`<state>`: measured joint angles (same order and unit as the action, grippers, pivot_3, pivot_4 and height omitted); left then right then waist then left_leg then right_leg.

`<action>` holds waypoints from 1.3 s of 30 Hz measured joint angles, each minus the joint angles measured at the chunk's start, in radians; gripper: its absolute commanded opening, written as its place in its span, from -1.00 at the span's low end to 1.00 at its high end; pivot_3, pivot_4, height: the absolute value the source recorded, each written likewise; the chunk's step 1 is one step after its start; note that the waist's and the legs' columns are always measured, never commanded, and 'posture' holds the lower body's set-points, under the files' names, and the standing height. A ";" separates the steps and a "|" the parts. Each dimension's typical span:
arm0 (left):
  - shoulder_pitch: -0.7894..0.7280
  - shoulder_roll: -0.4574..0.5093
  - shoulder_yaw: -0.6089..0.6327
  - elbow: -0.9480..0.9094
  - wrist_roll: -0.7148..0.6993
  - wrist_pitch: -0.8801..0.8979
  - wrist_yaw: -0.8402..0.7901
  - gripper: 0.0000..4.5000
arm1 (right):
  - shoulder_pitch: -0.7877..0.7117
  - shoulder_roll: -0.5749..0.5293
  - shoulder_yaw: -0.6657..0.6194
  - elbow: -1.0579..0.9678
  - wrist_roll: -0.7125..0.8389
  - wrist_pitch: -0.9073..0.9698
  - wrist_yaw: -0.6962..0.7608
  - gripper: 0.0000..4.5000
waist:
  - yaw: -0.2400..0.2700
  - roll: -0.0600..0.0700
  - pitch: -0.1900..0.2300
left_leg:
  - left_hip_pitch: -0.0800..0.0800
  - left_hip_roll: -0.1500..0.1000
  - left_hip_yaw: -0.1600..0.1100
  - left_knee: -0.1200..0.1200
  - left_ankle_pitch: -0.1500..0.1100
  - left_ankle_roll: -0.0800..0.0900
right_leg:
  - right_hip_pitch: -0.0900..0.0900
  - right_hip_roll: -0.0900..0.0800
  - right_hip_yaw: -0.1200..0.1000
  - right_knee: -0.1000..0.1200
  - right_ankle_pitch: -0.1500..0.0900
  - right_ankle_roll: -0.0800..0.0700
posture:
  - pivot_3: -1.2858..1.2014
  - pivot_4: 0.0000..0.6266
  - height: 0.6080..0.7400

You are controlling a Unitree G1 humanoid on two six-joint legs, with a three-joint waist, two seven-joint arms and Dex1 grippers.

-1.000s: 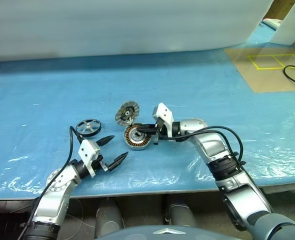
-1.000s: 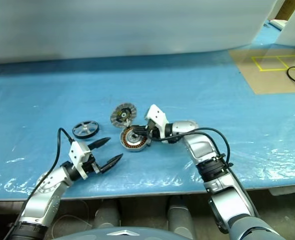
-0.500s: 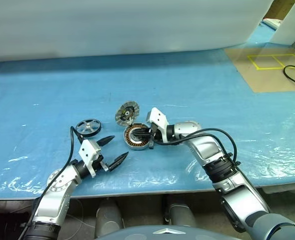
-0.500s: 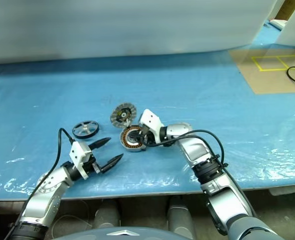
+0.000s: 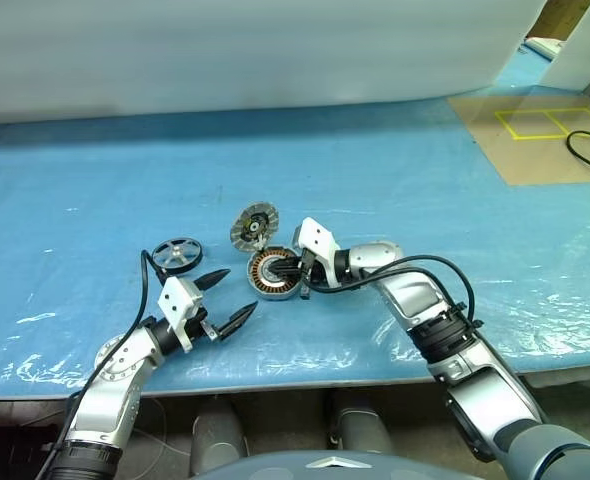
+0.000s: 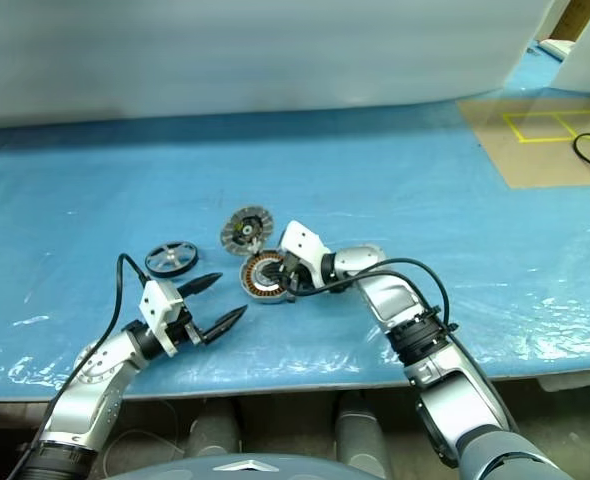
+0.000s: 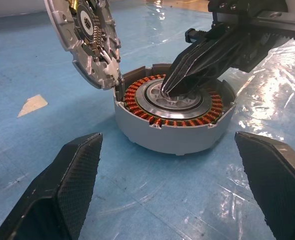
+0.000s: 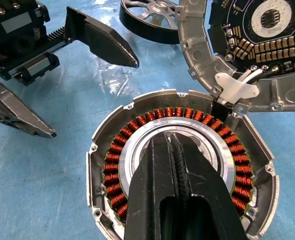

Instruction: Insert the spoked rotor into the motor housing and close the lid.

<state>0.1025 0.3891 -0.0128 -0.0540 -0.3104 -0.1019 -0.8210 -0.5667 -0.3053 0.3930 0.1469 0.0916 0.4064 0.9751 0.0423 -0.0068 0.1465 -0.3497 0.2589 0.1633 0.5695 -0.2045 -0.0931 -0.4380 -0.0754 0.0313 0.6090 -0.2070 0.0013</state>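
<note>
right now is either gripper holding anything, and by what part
Nothing is held. The left gripper is open in the air; the right gripper is shut, tips on the motor housing centre.

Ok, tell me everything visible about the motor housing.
The housing is a round, shallow, silver-grey metal cup lying flat on the blue sheet, open side up, with orange copper windings ringing a pale metal centre. The shut right gripper presses its tips into that centre. The lid stands raised, joined at its far rim.

Table (image 5: 95, 170) under blue plastic sheet; on it spoked rotor (image 5: 176, 253), motor housing (image 5: 272, 275), tilted lid (image 5: 254, 226)
</note>
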 measured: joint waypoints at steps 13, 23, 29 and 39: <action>-0.007 0.000 0.000 0.000 0.000 0.002 -0.002 1.00 | -0.007 -0.022 0.015 -0.006 -0.016 0.003 0.026 -0.98 | 0.000 0.000 0.000 | 0.001 0.000 0.000 0.000 0.000 0.000 | 0.000 0.000 0.000 0.000 0.000 0.000 | 0.03 -0.52 1.00; -0.011 0.000 0.000 0.000 0.000 0.002 -0.003 1.00 | -0.019 -0.033 0.044 -0.009 -0.064 -0.033 0.021 -0.98 | 0.000 0.000 0.000 | 0.002 0.000 0.000 0.000 0.000 0.000 | 0.002 0.000 0.000 0.001 0.000 0.000 | 0.03 -0.52 1.00; -0.011 0.000 0.000 0.000 0.000 0.002 -0.003 1.00 | -0.026 -0.022 0.045 0.005 -0.084 -0.049 -0.010 -0.98 | 0.000 0.000 0.000 | 0.003 0.000 0.000 0.000 0.000 0.000 | 0.002 0.000 0.000 0.002 0.000 0.000 | 0.03 -0.52 1.00; -0.012 0.001 0.000 0.000 0.000 0.002 -0.004 1.00 | -0.044 -0.012 0.016 0.030 -0.066 -0.010 -0.036 -0.98 | 0.000 0.000 0.000 | 0.002 0.000 0.000 0.000 0.000 0.001 | 0.002 0.000 0.000 0.002 0.000 0.000 | 0.03 -0.52 1.00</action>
<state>0.0902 0.3899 -0.0128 -0.0537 -0.3104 -0.1002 -0.8253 -0.6108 -0.3168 0.4094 0.1770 0.0259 0.3968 0.9387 0.0428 -0.0069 0.1460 -0.3478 0.2588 0.1633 0.5699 -0.2048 -0.0926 -0.4359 -0.0758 0.0315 0.6107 -0.2070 0.0013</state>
